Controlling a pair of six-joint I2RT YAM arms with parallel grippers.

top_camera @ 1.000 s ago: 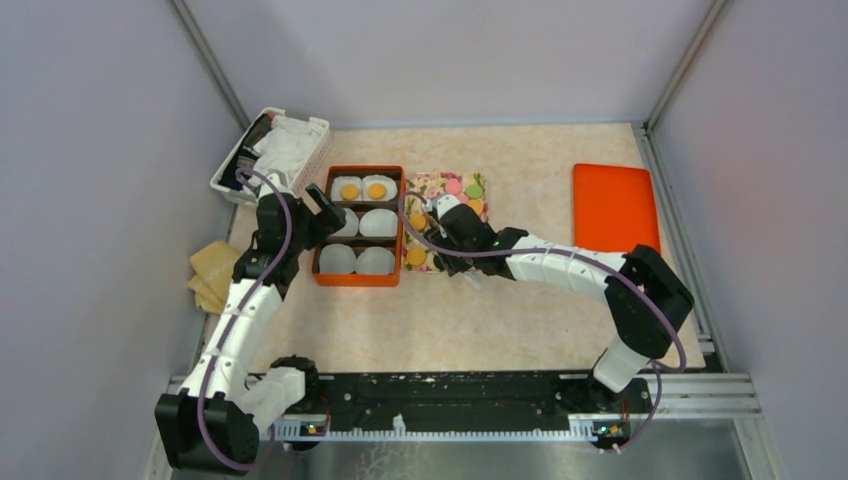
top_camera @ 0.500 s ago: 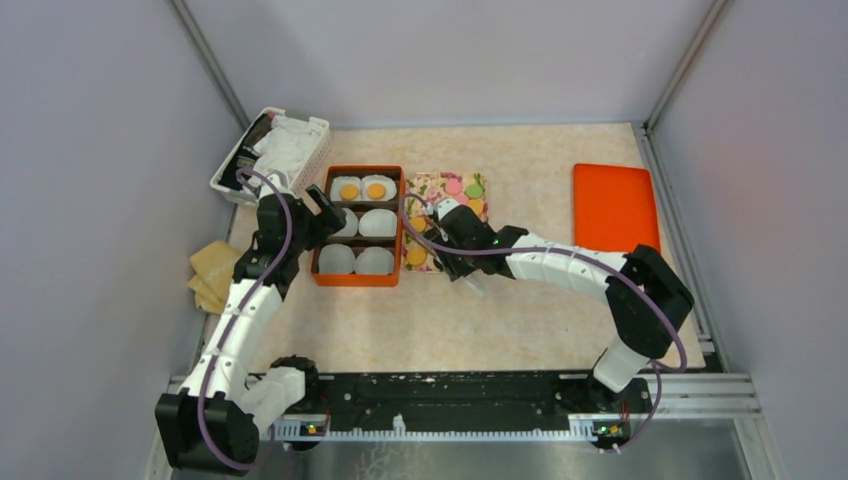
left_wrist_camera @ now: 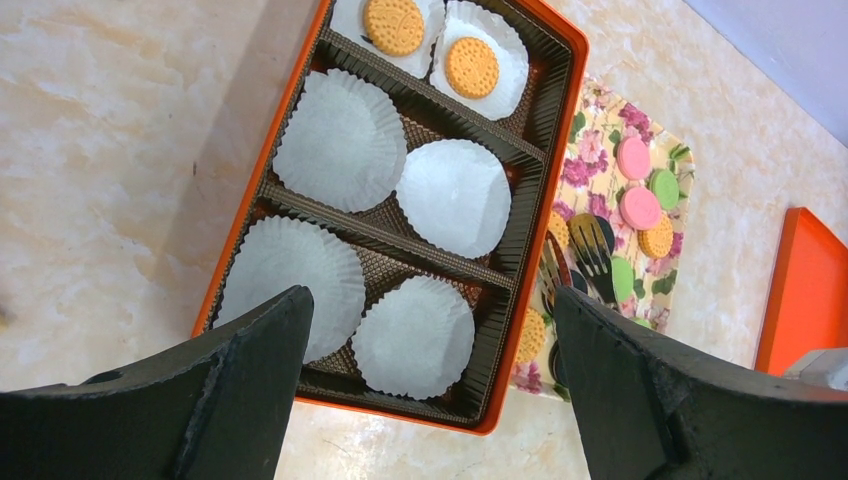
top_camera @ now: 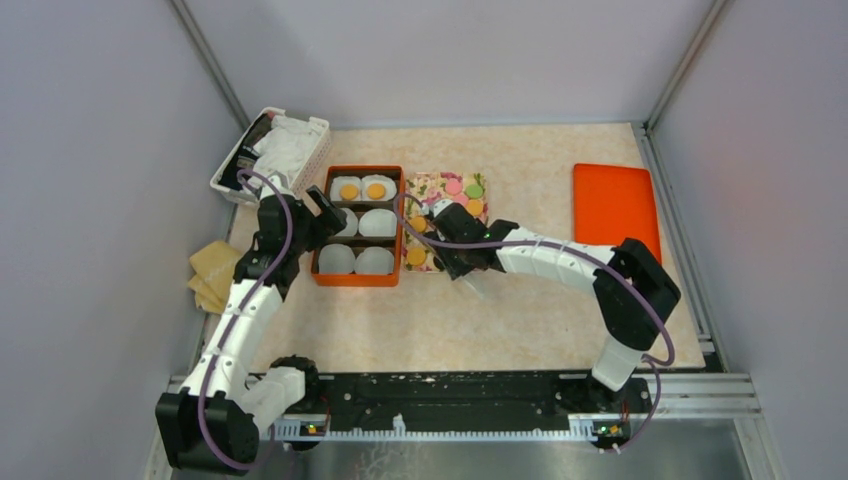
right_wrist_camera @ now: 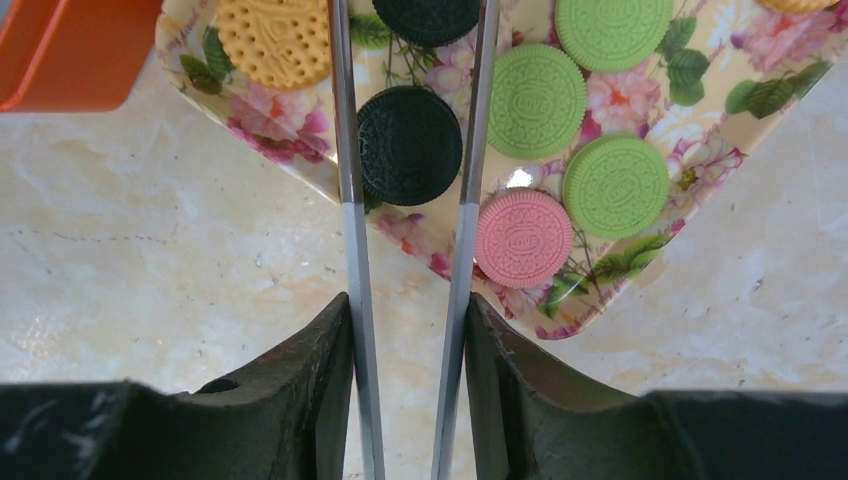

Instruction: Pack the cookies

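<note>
The right claw [right_wrist_camera: 412, 70] holds a pair of long metal tongs over a black cookie [right_wrist_camera: 410, 145] lying flat on a flowered tray [right_wrist_camera: 405, 232]; whether they pinch anything I cannot tell. Other cookies [right_wrist_camera: 537, 100], green, pink and orange, lie around it, and the tray sits on the bench [right_wrist_camera: 150, 270] just beside an orange box [left_wrist_camera: 250, 210]. The left claw [left_wrist_camera: 430, 310] hangs over that box, spread wide and empty, above paper cups [left_wrist_camera: 340, 140], two holding an orange cookie [left_wrist_camera: 393, 25] each.
</note>
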